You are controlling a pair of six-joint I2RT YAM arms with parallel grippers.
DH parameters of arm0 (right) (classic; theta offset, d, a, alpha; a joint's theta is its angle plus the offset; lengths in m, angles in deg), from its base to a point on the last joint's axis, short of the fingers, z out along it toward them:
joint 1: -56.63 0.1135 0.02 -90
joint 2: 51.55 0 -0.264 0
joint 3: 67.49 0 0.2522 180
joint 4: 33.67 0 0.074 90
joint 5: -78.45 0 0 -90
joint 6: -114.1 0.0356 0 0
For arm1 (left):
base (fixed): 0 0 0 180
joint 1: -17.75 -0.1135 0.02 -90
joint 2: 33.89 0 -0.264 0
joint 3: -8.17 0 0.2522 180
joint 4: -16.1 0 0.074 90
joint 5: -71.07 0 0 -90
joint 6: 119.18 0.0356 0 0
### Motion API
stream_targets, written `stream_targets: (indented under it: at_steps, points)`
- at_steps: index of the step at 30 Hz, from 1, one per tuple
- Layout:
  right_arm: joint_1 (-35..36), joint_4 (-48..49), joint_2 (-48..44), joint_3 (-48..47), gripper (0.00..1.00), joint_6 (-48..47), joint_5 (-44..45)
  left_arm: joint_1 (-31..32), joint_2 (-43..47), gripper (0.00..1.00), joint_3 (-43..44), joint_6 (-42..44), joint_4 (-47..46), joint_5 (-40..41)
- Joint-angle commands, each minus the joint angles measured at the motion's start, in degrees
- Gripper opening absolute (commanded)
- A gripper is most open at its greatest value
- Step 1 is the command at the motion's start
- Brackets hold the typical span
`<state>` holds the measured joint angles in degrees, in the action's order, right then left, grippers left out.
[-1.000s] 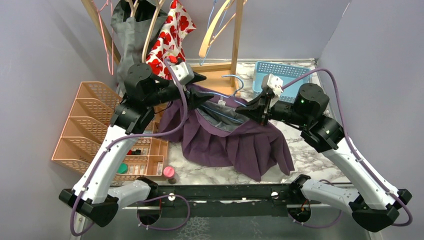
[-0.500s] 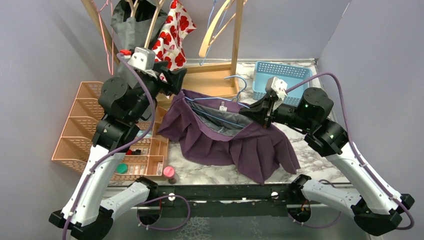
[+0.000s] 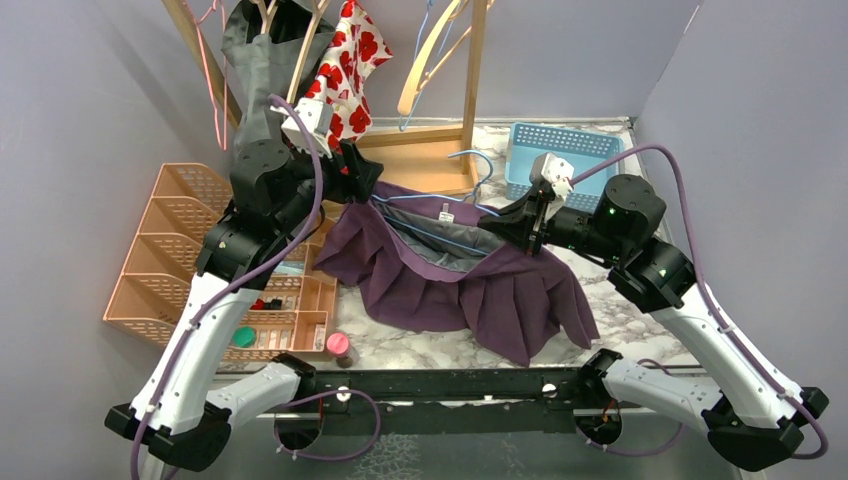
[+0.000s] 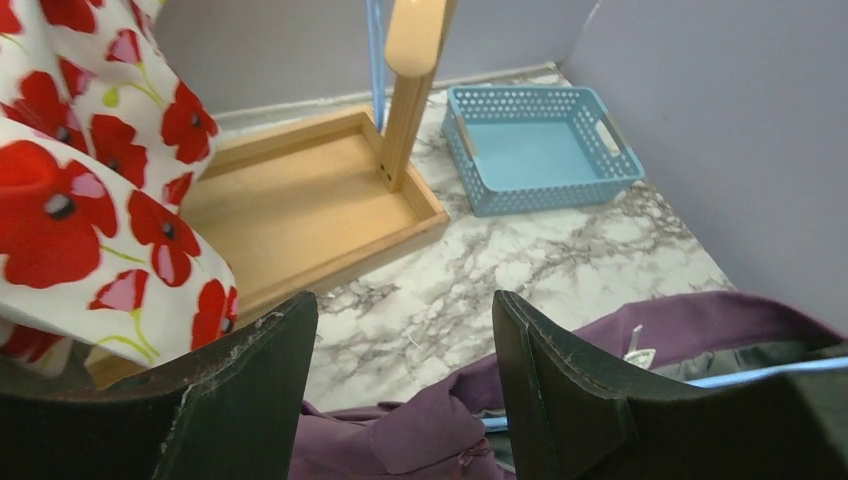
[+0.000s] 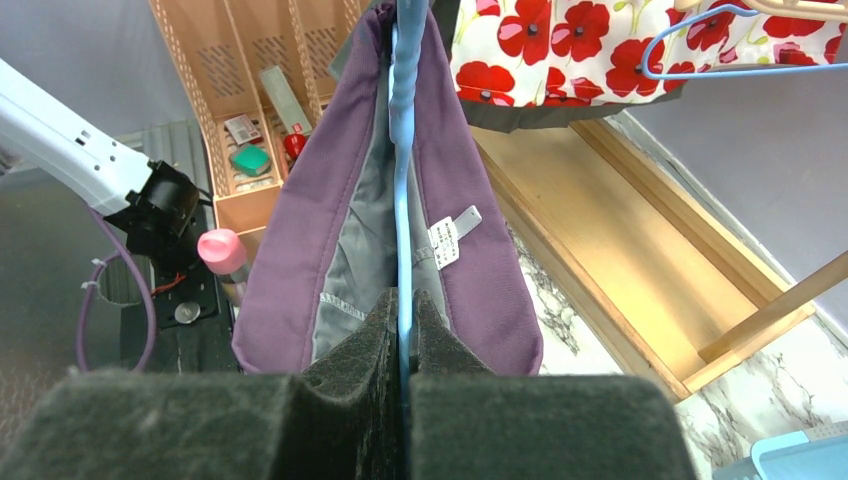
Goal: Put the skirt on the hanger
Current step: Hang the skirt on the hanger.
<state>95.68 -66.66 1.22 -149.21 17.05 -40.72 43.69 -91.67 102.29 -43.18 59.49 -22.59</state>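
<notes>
The purple pleated skirt (image 3: 450, 285) hangs above the marble table with its waist lifted. A thin blue wire hanger (image 3: 440, 235) runs inside the waistband, its hook (image 3: 470, 160) pointing back. My right gripper (image 3: 522, 225) is shut on the hanger wire (image 5: 403, 200) at the waist's right end; the skirt (image 5: 470, 180) drapes either side of the wire ahead of the gripper (image 5: 403, 300). My left gripper (image 3: 362, 180) is open and empty, hovering just above the waist's left end. In the left wrist view the gripper (image 4: 405, 300) is open over the skirt's corner (image 4: 430, 440).
A wooden rack with a tray base (image 3: 430, 160) stands at the back, holding a poppy-print cloth (image 3: 345, 70) and a grey garment (image 3: 255, 70). A blue basket (image 3: 565, 145) is back right. An orange organiser (image 3: 175, 260) and a pink-capped bottle (image 3: 338, 345) are left.
My left gripper left the skirt's left waist end, rose back and left, then came partway back down toward it, open. The skirt's left side sagged. The right gripper barely moved, still holding.
</notes>
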Motion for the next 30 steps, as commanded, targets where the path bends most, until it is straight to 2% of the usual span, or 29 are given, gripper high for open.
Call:
stream_targets:
  at_steps: [1, 8, 10, 14, 18, 22, 30]
  points:
    - [0.42, 4.94, -0.54, -1.55, 0.01, 0.46, 1.26, -0.17, -0.72, 0.67, 2.10, -1.99, 2.69, -6.40]
    - [0.42, 5.24, -0.07, -1.93, 0.01, 0.61, 1.33, -0.18, -0.61, 0.60, 1.90, -1.89, 4.88, -4.08]
    - [0.40, 5.32, 0.02, -1.95, 0.01, 0.60, 1.39, -0.18, -0.48, 0.49, 1.91, -1.51, 5.09, -3.63]
    - [0.42, 5.58, 0.01, -1.91, 0.01, 0.77, 1.46, -0.18, -0.61, 0.21, 1.90, -1.16, 5.10, -3.59]
    - [0.42, 5.77, 0.11, -1.97, 0.01, 0.78, 1.56, -0.13, -0.87, 0.00, 2.62, -1.03, 5.11, -3.93]
    - [0.42, 5.98, 0.42, -2.11, 0.01, 0.83, 1.48, -0.18, -1.42, 0.00, 4.15, -1.22, 4.82, -6.29]
    - [0.37, 7.36, 2.86, -3.23, 0.01, 1.38, 1.39, -0.18, -2.28, 0.00, 5.93, -4.43, 0.56, -16.85]
